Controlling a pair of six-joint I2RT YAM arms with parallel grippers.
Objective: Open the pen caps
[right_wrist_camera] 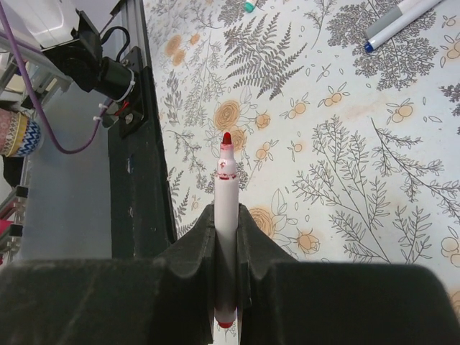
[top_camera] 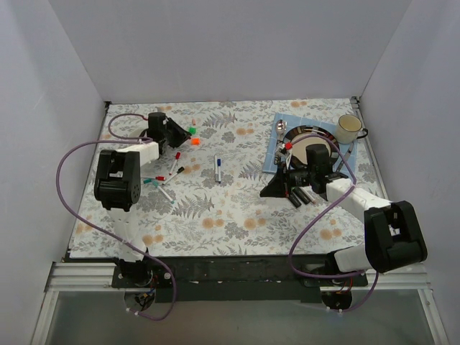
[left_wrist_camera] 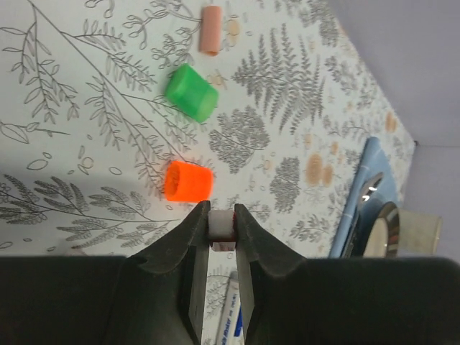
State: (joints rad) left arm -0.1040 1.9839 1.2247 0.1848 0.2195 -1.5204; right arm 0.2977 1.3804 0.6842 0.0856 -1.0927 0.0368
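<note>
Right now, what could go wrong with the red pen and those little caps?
1. The right hand grips an uncapped red marker; its bare tip could smear the tablecloth if it dips.
2. The left hand pinches a small white piece only at its fingertips, so it might slip out.
3. The orange cap and green cap lie loose just ahead of the left hand; a nudge could roll them away.

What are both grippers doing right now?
Left gripper: shut on a small white-and-red piece, likely a pen cap.
Right gripper: shut on an uncapped red-tipped pen.
</note>
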